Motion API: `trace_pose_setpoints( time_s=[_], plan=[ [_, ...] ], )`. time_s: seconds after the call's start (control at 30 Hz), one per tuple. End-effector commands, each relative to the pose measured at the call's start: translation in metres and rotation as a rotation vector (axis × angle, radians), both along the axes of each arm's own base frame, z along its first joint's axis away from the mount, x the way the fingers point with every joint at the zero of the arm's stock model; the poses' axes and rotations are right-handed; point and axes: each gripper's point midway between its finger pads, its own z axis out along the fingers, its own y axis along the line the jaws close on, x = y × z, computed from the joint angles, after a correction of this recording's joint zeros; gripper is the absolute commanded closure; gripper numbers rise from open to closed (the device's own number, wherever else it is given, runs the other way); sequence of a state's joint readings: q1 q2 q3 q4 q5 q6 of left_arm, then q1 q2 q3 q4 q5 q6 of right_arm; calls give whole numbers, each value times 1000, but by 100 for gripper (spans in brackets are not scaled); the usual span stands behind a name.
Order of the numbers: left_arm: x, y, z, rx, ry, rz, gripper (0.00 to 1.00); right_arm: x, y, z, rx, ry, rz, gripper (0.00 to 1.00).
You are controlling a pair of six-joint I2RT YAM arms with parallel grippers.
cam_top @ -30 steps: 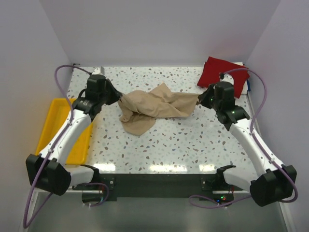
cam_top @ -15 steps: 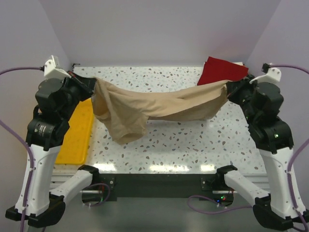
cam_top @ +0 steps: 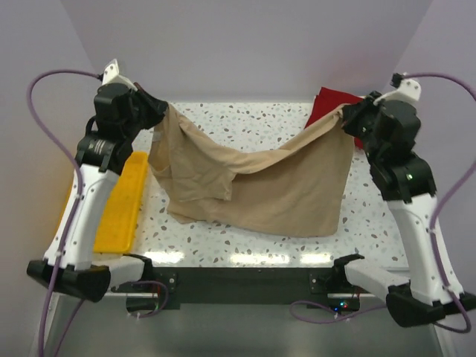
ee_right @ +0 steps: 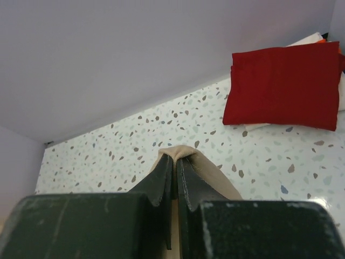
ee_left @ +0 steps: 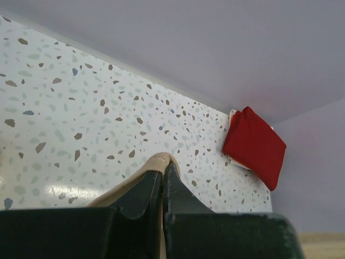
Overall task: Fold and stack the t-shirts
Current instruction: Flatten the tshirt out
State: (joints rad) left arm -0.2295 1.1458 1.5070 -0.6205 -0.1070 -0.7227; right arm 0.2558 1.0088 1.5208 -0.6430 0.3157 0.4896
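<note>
Pinches one upper corner of the tan shirt (cam_top: 282,190) with the left gripper (cam_top: 165,111) and the other with the right gripper (cam_top: 345,113), jaws pressed tight on cloth. Holds it spread and sagging above the speckled table (cam_top: 245,119). At the far right corner, a folded dark red shirt (cam_top: 324,104).

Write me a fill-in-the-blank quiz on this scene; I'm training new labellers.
1. The left gripper and right gripper are shut on the hanging shirt, coloured ___.
2. The red shirt lies folded at the table's far ___ corner.
3. The tray on the left is ___.
Missing: tan; right; yellow.
</note>
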Motion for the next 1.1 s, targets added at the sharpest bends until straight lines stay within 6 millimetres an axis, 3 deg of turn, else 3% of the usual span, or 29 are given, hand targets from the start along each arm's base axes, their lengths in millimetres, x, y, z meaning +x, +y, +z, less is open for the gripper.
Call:
trace_pose_setpoints(
  time_s=[0.0, 0.03, 0.07, 0.1, 0.13, 0.17, 0.2, 0.23, 0.27, 0.3, 0.33, 0.37, 0.4, 0.43, 0.5, 0.53, 0.6, 0.63, 0.67, 0.7, 0.73, 0.77, 0.8, 0.83, 0.87, 0.93, 0.97, 1.03, 1.07],
  plan=[
    [52, -12, 51, -48, -180, -55, 100, 56, 11, 21, 7, -110, -3, 100],
    [56, -7, 88, -56, -259, -46, 100, 65, 12, 25, 15, -121, -6, 100],
    [78, -11, 83, -50, -235, -60, 100, 77, 13, 41, 24, -150, -11, 100],
    [84, -13, 96, -46, -253, -82, 100, 83, 11, 50, 27, -163, -17, 100],
    [78, -3, 145, -53, -354, -73, 100, 86, 11, 60, 34, -181, -12, 100],
    [96, -2, 137, -49, -311, -74, 100, 81, 8, 90, 46, -236, -15, 100],
    [97, 6, 151, -54, -334, -82, 100, 90, 6, 92, 42, -228, -22, 100],
    [85, 11, 187, -60, -415, -85, 100, 88, 4, 103, 43, -243, -27, 100],
    [90, 14, 183, -67, -390, -85, 100, 80, 0, 123, 40, -268, -31, 100],
    [87, 21, 187, -84, -395, -96, 100, 81, -1, 125, 32, -266, -34, 100],
    [90, 22, 175, -91, -364, -105, 100, 80, -2, 128, 25, -264, -34, 100],
    [76, 19, 182, -95, -388, -121, 100, 74, -3, 128, 15, -252, -32, 100],
    [75, 30, 175, -94, -375, -106, 100, 67, -4, 130, 12, -256, -29, 100],
    [83, 34, 143, -100, -302, -94, 100, 66, -4, 125, 6, -244, -27, 100],
    [69, 40, 134, -102, -291, -84, 100, 69, -5, 97, -10, -173, -27, 100],
    [75, 41, 105, -111, -222, -82, 100, 67, -4, 89, -16, -152, -25, 100],
    [72, 40, 81, -114, -166, -92, 100, 75, -6, 43, -39, -34, -30, 100],
    [78, 39, 47, -124, -89, -97, 100, 74, -6, 30, -44, -9, -30, 100],
    [79, 37, 34, -129, -68, -108, 100, 79, -7, -8, -52, 75, -34, 100],
    [81, 37, 15, -133, -29, -109, 100, 80, -9, -29, -50, 116, -33, 100],
    [84, 38, -29, -144, 57, -97, 100, 80, -10, -73, -49, 205, -35, 100],
    [82, 37, -47, -150, 83, -98, 100, 82, -13, -93, -44, 230, -46, 100],
    [81, 34, -68, -167, 119, -104, 95, 81, -15, -116, -41, 271, -55, 95],
    [77, 32, -110, -183, 191, -101, 85, 80, -18, -140, -25, 313, -71, 90],
    [73, 30, -129, -188, 226, -107, 71, 79, -20, -187, -20, 395, -73, 83],
    [59, 25, -173, -179, 323, -103, 59, 76, -23, -229, 35, 480, -46, 63],
    [50, 25, -180, -169, 339, -91, 47, 70, -22, -259, 58, 535, -43, 59],
    [31, 28, -211, -131, 396, -34, 41, 64, -22, -279, 72, 568, -34, 43],
    [20, 33, -210, -122, 387, -2, 39, 56, -20, -294, 77, 597, -23, 41]
  ],
)
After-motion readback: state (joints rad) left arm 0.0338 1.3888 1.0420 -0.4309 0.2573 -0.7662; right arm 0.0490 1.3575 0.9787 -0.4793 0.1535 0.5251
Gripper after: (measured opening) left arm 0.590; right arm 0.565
